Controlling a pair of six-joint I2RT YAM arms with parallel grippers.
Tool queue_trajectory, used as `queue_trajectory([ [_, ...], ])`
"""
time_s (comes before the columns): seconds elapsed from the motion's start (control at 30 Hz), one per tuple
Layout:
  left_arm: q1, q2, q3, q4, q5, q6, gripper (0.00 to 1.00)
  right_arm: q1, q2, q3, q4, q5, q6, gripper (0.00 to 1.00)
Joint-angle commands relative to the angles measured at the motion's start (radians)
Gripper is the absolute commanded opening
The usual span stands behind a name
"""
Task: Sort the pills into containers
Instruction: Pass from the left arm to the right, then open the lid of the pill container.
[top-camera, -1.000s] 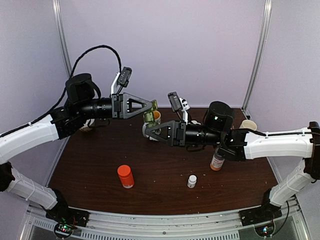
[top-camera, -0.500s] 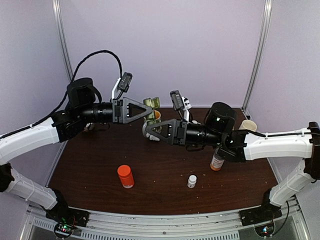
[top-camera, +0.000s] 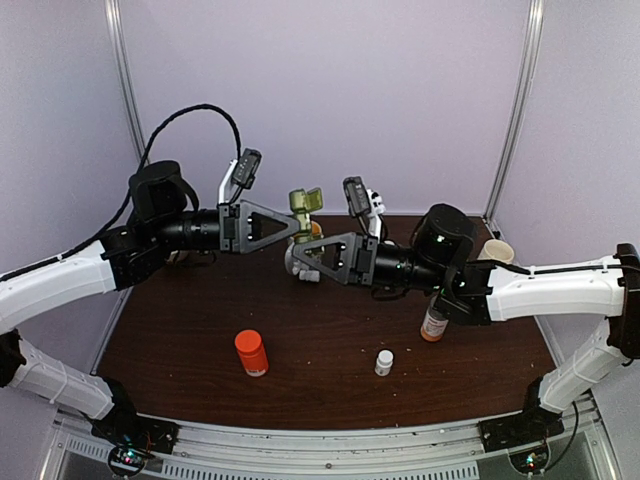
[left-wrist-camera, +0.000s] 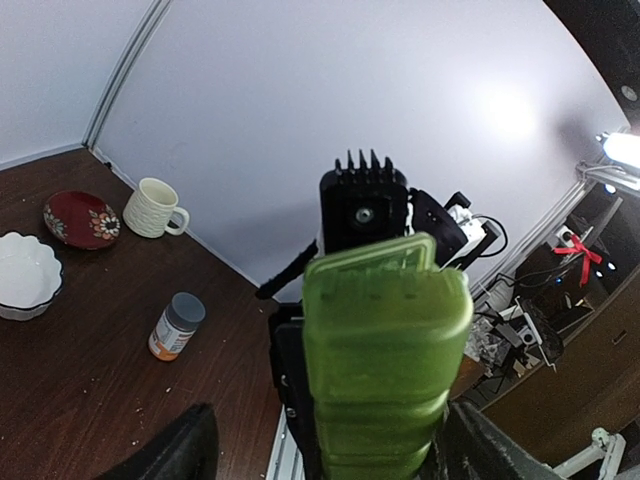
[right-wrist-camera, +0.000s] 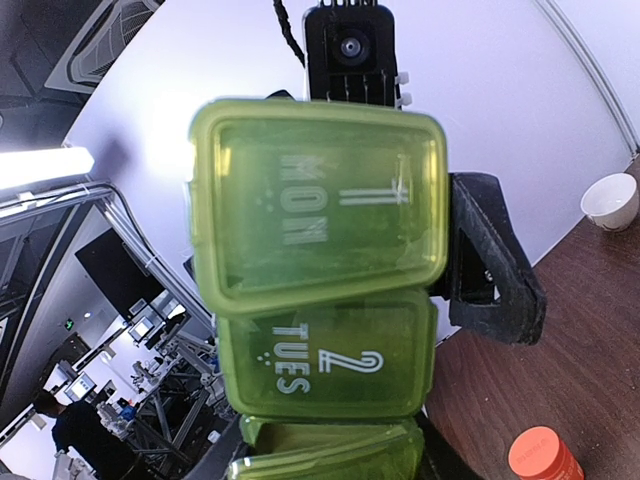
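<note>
Pill box (right-wrist-camera: 320, 290), translucent green, hangs upright in the air over the far middle of the dark table (top-camera: 330, 330), between the two facing arms. Its MON lid is raised and the TUES lid lies flat; no contents can be made out. The left gripper (left-wrist-camera: 332, 440) stands spread around the box, with a gap on one side. The right gripper (top-camera: 298, 264) holds the box. An orange-capped bottle (top-camera: 251, 352), a grey-capped amber bottle (top-camera: 434, 322) and a small white bottle (top-camera: 384, 362) stand well apart near the front.
</note>
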Motion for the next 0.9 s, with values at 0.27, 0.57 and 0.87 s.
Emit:
queue_trajectory([
  [0.27,-0.002,0.001,0.013,0.091,0.029,-0.016,0.85,0.000,0.019,0.015,0.004,0.001,-0.013,0.21],
  [0.57,-0.003,0.005,0.010,0.098,0.036,-0.023,0.76,-0.003,0.025,0.018,0.014,-0.002,-0.011,0.21],
  [0.87,-0.003,0.025,0.023,0.084,0.038,-0.019,0.39,-0.006,0.028,0.020,0.016,-0.005,-0.008,0.21],
])
